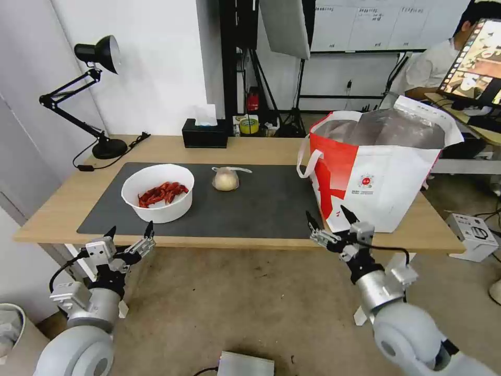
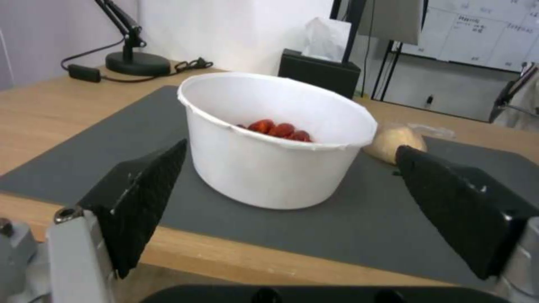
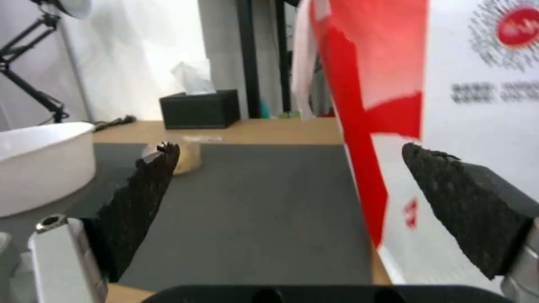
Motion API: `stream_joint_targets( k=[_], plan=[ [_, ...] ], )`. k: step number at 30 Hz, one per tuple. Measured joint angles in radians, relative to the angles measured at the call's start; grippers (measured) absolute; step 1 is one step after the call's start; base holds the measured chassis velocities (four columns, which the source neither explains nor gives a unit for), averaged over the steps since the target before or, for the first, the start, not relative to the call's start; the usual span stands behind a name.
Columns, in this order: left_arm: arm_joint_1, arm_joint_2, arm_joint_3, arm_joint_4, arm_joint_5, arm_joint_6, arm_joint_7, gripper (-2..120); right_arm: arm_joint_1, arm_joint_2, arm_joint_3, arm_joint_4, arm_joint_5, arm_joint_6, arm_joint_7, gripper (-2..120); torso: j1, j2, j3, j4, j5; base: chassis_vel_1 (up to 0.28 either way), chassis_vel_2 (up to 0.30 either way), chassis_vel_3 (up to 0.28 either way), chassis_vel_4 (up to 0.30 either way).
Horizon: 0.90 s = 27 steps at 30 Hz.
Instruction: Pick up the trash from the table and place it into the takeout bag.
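Head view: white round bowl of red crayfish shells [image 1: 158, 192] on worktop's dark grey mat [image 1: 261, 203], left tool [image 1: 129, 232] spread wide, empty, just short. Right tool [image 1: 332, 215] released near white-and-red takeout bag [image 1: 376, 167]. Bowl likely light, stiff; grip rim.

We're in an office turned robot test space: a whiteboard [image 1: 386, 23] full of writing spans the back wall, a person sits at a monitor [image 1: 472, 60] off to the right, a desk lamp [image 1: 86, 94] stands on the wooden tabletop [image 1: 47, 209], and a studio softbox [image 1: 284, 26] rises on a stand over bare concrete floor [image 1: 235, 303].
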Motion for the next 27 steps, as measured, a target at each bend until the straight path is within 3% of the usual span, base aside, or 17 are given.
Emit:
stream_joint_targets(
  k=[27],
  plan=[
    [0.008, -0.013, 0.021, 0.081, 0.027, -0.023, 0.037, 100, -0.083, 0.051, 0.015, -0.093, -0.004, 0.060, -0.012, 100, 0.000, 0.000, 0.000, 0.0000, 0.0001, 0.000, 0.000, 0.000, 0.000]
  ],
)
